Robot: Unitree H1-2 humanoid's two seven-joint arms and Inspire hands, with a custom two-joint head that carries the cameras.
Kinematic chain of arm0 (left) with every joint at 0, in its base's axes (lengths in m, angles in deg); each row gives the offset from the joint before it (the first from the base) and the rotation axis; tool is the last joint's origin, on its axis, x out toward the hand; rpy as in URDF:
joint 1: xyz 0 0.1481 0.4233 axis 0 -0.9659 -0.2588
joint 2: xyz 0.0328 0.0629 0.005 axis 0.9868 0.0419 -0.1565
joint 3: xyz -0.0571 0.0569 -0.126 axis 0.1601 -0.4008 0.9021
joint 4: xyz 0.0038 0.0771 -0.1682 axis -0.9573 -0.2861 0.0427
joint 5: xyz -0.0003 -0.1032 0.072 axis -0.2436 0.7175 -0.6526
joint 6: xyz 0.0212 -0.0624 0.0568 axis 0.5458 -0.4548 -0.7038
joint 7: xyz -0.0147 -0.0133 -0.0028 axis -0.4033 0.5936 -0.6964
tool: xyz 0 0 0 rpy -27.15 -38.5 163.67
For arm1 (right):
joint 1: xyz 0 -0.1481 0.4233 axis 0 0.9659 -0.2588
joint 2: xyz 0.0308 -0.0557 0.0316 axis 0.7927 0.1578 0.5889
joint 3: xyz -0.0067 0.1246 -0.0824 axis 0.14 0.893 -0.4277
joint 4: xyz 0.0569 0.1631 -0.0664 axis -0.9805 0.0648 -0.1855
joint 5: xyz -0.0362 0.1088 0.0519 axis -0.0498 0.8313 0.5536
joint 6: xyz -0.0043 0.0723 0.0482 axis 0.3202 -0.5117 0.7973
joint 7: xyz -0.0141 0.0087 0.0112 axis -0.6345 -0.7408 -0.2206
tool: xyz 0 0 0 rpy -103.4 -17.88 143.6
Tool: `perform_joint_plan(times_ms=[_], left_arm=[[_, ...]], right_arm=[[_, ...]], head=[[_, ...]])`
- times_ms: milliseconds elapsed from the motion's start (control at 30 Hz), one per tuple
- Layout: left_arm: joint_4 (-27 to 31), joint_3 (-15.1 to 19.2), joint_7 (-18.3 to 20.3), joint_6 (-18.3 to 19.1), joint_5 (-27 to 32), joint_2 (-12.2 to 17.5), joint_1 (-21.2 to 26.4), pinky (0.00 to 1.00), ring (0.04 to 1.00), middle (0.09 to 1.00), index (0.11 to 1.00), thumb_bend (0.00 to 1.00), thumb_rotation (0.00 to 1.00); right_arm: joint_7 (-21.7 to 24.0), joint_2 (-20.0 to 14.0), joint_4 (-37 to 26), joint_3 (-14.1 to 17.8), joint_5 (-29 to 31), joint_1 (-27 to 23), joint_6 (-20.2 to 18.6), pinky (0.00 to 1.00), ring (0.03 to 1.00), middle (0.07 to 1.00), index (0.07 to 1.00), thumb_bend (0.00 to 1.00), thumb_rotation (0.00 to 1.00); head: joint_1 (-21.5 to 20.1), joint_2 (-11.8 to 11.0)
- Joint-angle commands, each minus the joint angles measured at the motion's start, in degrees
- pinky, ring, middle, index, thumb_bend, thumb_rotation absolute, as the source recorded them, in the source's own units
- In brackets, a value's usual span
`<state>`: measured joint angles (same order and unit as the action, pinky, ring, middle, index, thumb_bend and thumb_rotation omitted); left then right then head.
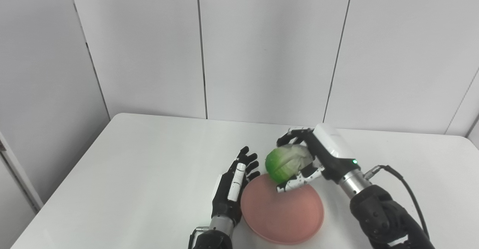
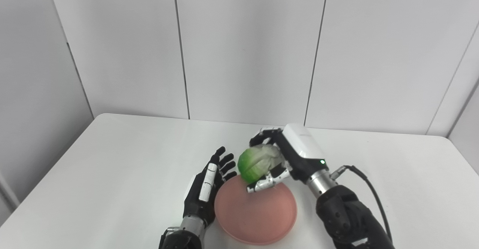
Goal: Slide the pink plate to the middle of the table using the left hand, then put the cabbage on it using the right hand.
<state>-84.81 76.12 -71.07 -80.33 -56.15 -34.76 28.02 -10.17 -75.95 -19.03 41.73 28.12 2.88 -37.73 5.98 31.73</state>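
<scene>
Green-and-pale cabbage [image 1: 286, 163] is clasped in the right hand [image 1: 314, 155], fingers [image 1: 297, 181] wrapped round it, held over the far rim of the pink plate [image 1: 282, 213]. Plate sits on the white counter [image 1: 149, 166], close to the near edge, roughly mid-width. Left hand [image 1: 234, 187] rests just beside the plate's left rim, fingers spread, holding nothing. Placing step, I'd say: bring the cabbage nearer the plate's centre, lower until it rests, then let go. Round head may roll, so release low. Left hand could steady the rim.
</scene>
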Motion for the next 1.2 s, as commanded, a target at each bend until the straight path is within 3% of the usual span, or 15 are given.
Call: perform_joint_plan(times_ms=[0,300,633,833,900,933,967,1133,1167], left_arm=[[-0.5,0.0,-0.7,1.2,-0.4,0.1,-1.0,0.79,0.884,0.88,0.894,0.8,0.84],[1.3,-0.1,-0.4,2.1,-0.4,0.5,-1.7,0.77,0.881,0.881,0.903,0.78,0.85],[3.2,0.3,0.0,4.0,0.6,0.7,-2.4,0.8,0.887,0.886,0.901,0.8,0.82],[3.8,0.4,0.1,4.1,0.6,0.8,-2.5,0.8,0.887,0.881,0.898,0.8,0.82],[3.6,0.4,0.1,4.1,0.6,0.9,-2.6,0.79,0.883,0.876,0.889,0.8,0.82],[3.6,0.5,0.0,4.3,0.6,0.9,-2.6,0.8,0.885,0.877,0.888,0.81,0.82],[3.7,0.6,-0.1,4.6,0.8,0.9,-2.7,0.8,0.885,0.876,0.887,0.82,0.81],[4.6,0.9,-0.4,5.3,0.7,1.0,-2.8,0.81,0.88,0.873,0.891,0.84,0.81],[4.7,1.0,-0.4,5.4,0.8,1.0,-2.9,0.82,0.879,0.868,0.889,0.84,0.81]], right_arm=[[-1.7,0.0,-0.5,0.2,-0.6,-1.8,3.0,0.17,0.213,0.291,0.477,0.52,0.14],[-0.4,0.4,-0.2,-1.7,-3.4,0.9,1.8,0.17,0.22,0.293,0.474,0.52,0.14],[6.5,-0.8,-2.7,-3.2,-4.5,2.7,-1.4,0.21,0.256,0.331,0.474,0.52,0.14],[7.3,-1.0,-3.3,-3.2,-6.6,3.0,-2.4,0.18,0.239,0.328,0.479,0.52,0.16],[7.5,-1.2,-3.4,-3.3,-7.5,3.1,-2.7,0.25,0.309,0.398,0.485,0.51,0.17],[7.8,-1.4,-3.4,-3.4,-8.0,3.1,-2.9,0.34,0.397,0.483,0.564,0.75,0.54],[8.0,-1.5,-3.4,-3.5,-8.3,3.1,-2.9,0.38,0.432,0.524,0.612,0.84,0.69],[10.3,-1.8,-4.1,-3.4,-8.2,3.4,-4.5,0.44,0.482,0.608,0.732,0.99,0.88],[10.7,-1.9,-4.2,-3.4,-8.3,3.5,-4.8,0.5,0.558,0.689,0.77,1.0,0.93]], head=[[-0.1,0.1],[-1.5,0.7],[-3.4,1.6],[-3.8,1.6],[-3.9,1.6],[-4.0,1.6],[-4.0,1.6],[-4.2,1.6],[-4.2,1.6]])
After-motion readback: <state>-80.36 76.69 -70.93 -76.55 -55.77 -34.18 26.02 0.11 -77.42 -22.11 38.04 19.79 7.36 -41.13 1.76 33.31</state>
